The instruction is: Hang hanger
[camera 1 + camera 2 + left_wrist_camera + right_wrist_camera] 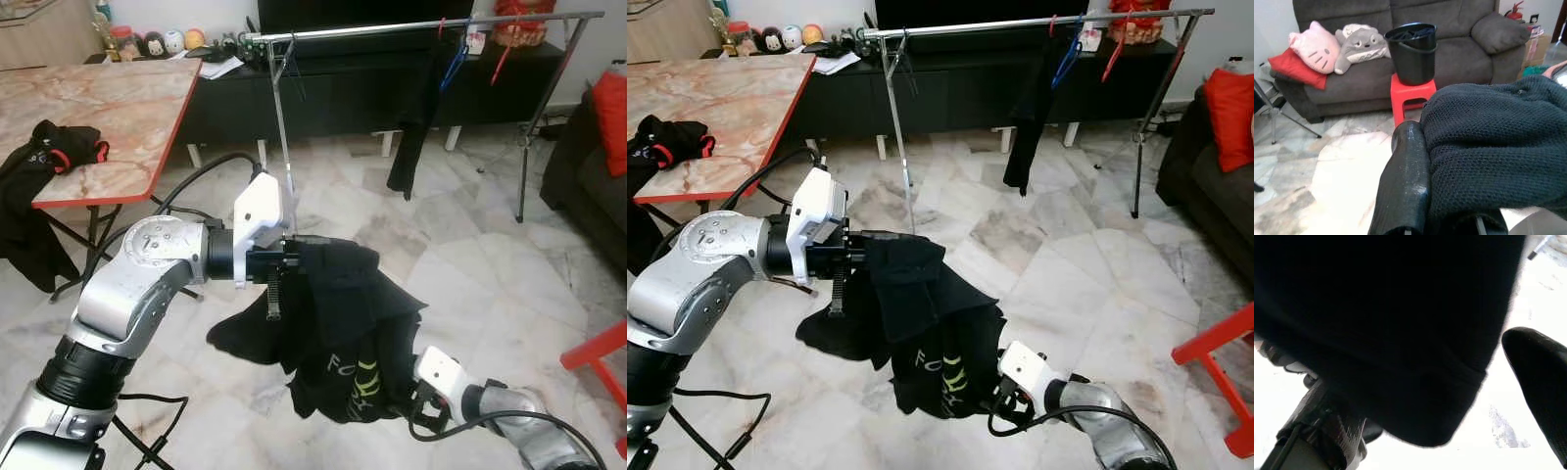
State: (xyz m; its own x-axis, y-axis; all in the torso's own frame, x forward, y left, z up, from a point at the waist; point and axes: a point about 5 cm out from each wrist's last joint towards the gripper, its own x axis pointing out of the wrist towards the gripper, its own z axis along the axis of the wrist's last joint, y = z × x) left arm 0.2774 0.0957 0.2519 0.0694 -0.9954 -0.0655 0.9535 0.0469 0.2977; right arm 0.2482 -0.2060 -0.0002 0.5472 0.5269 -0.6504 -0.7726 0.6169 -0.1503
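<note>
Transport step: black garment (343,323) is held clamped by the left gripper (294,257) — the right gripper (416,397), grip undetermined, beneath it — and must be raised to the rail (411,26).

One clothes rail (392,27), several hangers (453,61) on it, one red stool (1411,95), three cushions (1312,46)

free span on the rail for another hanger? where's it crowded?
Free: the rail between its left upright and the hanging black garment. Crowded: right end, with blue hanger and red hanger. Left gripper carries the black shirt; right gripper is under it.
</note>
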